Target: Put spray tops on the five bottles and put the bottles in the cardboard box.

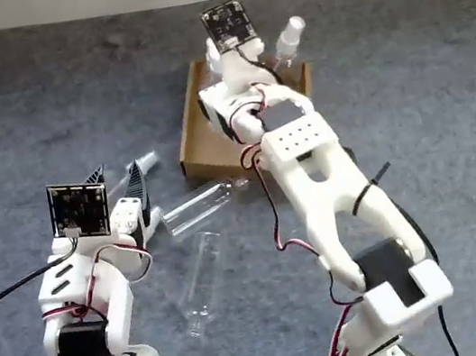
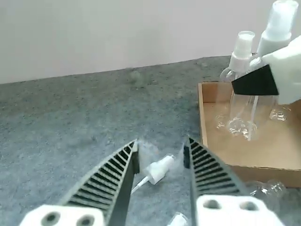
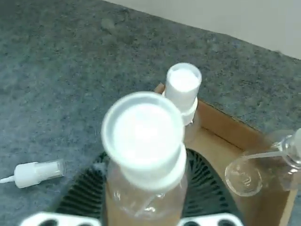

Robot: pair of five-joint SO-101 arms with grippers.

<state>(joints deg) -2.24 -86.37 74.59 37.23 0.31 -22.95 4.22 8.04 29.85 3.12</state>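
Note:
My right gripper (image 1: 229,59) hangs over the cardboard box (image 1: 202,152), shut on a clear bottle (image 3: 143,141) that carries a white spray top; the gripper (image 3: 143,194) holds the bottle by its body. Two more topped bottles (image 2: 240,94) stand in the box (image 2: 249,141), one of them right behind the held bottle (image 3: 183,89). My left gripper (image 1: 117,180) is part open well above the carpet, and a loose spray top (image 2: 157,170) lies on the carpet beyond and below its fingertips (image 2: 161,146). Two clear bottles without tops (image 1: 199,205) (image 1: 199,280) lie on the carpet between the arms.
Grey carpet covers the whole table (image 1: 431,127). The loose spray top (image 1: 148,161) lies just left of the box. One topless bottle (image 2: 265,190) lies against the box's near wall. A pale wall stands behind the table.

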